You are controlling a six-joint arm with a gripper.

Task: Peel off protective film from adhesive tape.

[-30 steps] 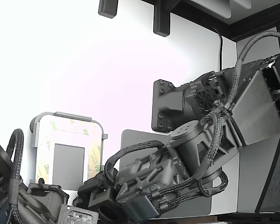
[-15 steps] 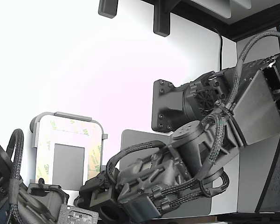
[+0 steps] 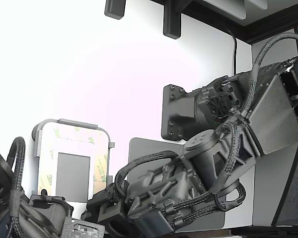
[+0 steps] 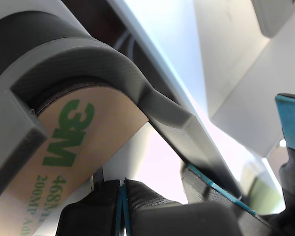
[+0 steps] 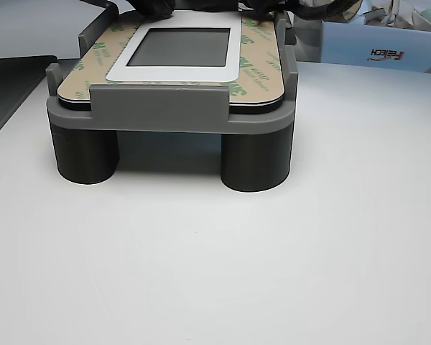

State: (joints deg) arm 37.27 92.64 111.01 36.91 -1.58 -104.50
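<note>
The protective film (image 3: 50, 148) is a pale frame with green 3M logos, lying flat on the adhesive tape in the light grey tray (image 3: 72, 123) at the exterior view's left. It surrounds a small grey rectangle (image 3: 72, 173). In the other view the film (image 5: 262, 68) lies flat on the raised tray (image 5: 154, 108). My gripper (image 3: 108, 202) sits at the tray's lower right corner in the exterior view. In the wrist view the gripper (image 4: 122, 204) has its jaws closed together right beside the film (image 4: 71, 147). I cannot see whether any film is pinched. No bare tape shows.
A large dark grey rounded mat (image 3: 144, 147) lies behind my arm (image 3: 208, 153). A second arm's cabled body (image 3: 20, 208) fills the exterior view's lower left. The tray stands on dark round legs (image 5: 255, 162). A white box (image 5: 388, 50) is at the back.
My arm and gripper have shifted slightly down and towards the exterior view's right. The film and tray look unmoved.
</note>
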